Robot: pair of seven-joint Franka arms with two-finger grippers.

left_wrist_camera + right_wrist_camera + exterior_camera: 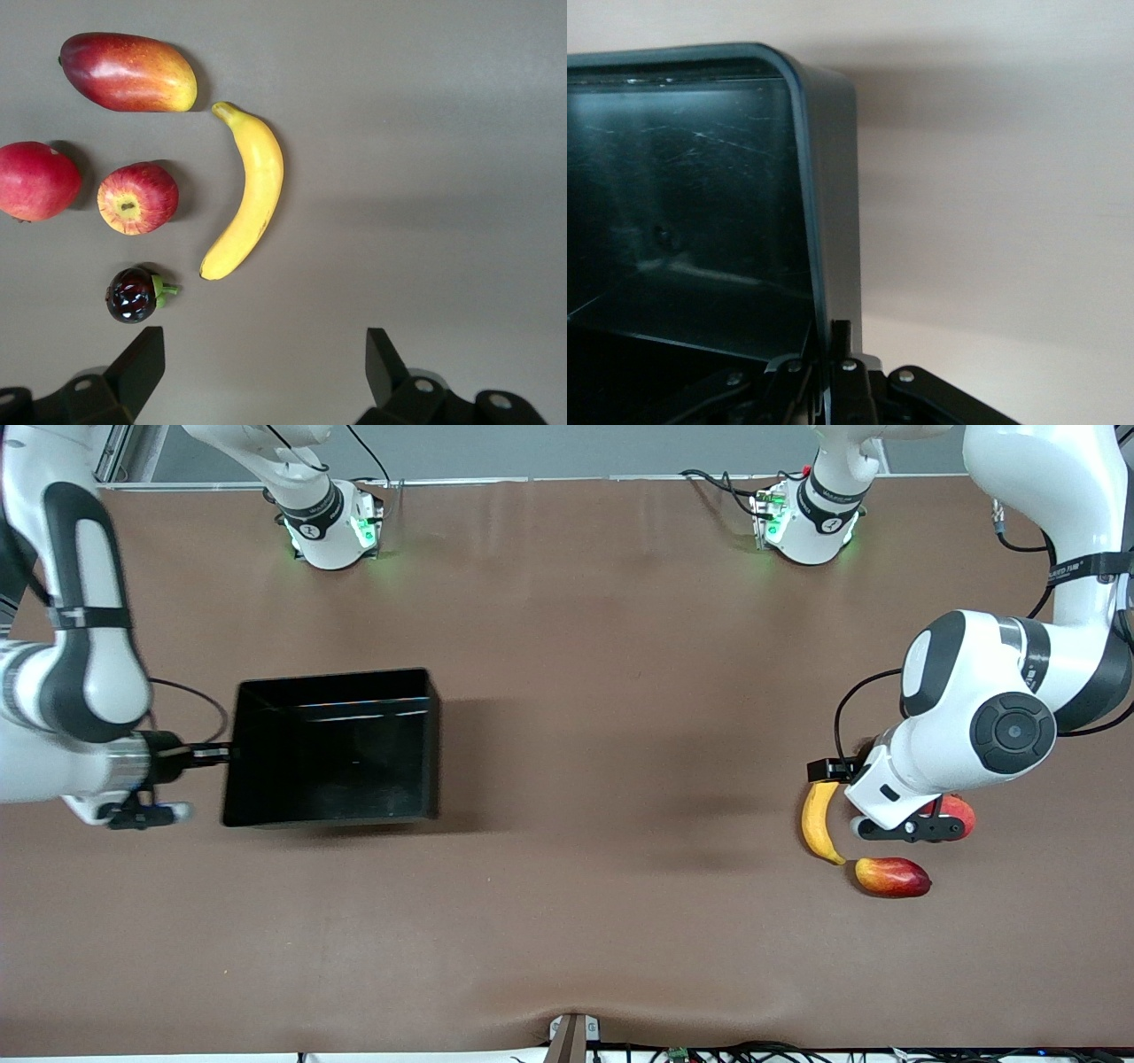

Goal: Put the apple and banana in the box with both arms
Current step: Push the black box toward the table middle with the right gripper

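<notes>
The banana (819, 821) lies at the left arm's end of the table and also shows in the left wrist view (248, 190). The apple (137, 198) lies beside it; the left arm hides it in the front view. My left gripper (264, 363) is open and empty, up over the table just off the banana's end (837, 771). The black box (332, 748) stands toward the right arm's end. My right gripper (833, 354) is shut on the box's wall (824, 177) at that end (213, 755). The box looks empty.
A red-yellow mango (893, 877) lies nearest the front camera, also in the left wrist view (128, 73). A bigger red round fruit (961, 812) (34, 181) and a small dark mangosteen (133, 295) lie by the apple.
</notes>
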